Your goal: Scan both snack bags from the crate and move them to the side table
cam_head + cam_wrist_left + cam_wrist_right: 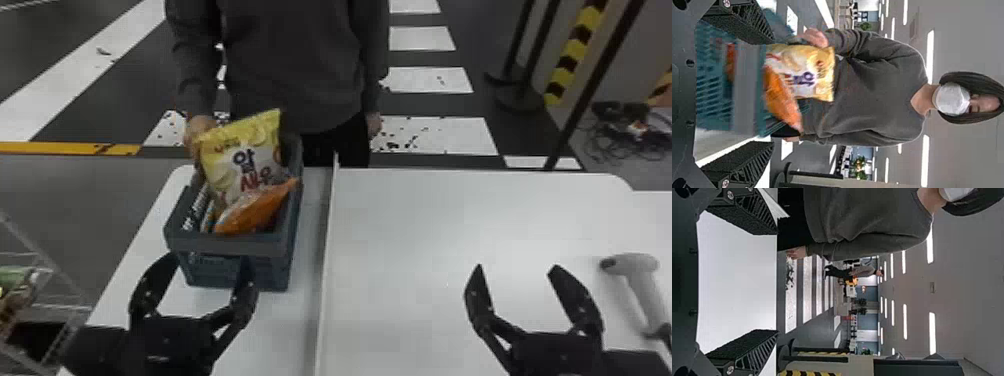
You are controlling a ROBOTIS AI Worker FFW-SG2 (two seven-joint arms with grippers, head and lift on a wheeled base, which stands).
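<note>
White tabletop (150, 225) bears the crate (227, 245); yellow bag (240, 147) and orange bag (255, 210) sit inside, a person's hand (196, 131) beside the former. Left gripper (211, 268), near the crate, and right gripper (517, 268): fingers wide apart.

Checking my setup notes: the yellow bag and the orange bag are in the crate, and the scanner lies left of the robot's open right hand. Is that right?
Not quite: the head view shows the scanner lying right of the open right hand. The yellow bag and orange bag are in the crate.
</note>
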